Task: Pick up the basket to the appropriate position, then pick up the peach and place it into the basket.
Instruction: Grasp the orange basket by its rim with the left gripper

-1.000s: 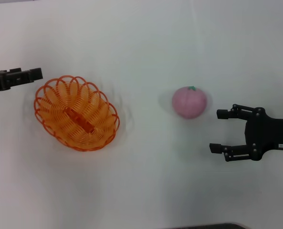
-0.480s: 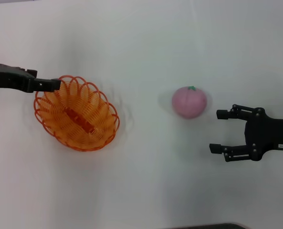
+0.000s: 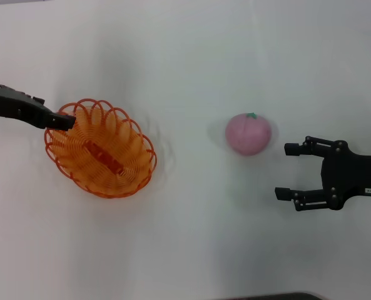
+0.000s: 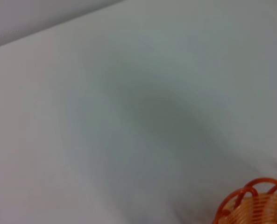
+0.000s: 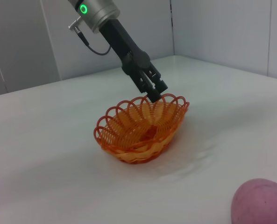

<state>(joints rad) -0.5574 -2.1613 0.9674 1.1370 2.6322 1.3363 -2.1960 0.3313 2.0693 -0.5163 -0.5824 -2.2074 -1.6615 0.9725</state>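
The left gripper (image 3: 65, 120) has dropped onto the basket (image 3: 101, 149) rim, fingers still open there. The peach (image 3: 248, 134) is sitting beside the spread right gripper (image 3: 289, 172). A thin-loop grip risks slipping.

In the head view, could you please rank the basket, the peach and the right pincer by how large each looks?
1. The basket, clearly the largest.
2. The right pincer, open.
3. The peach, clearly smaller than the pincer in looks.
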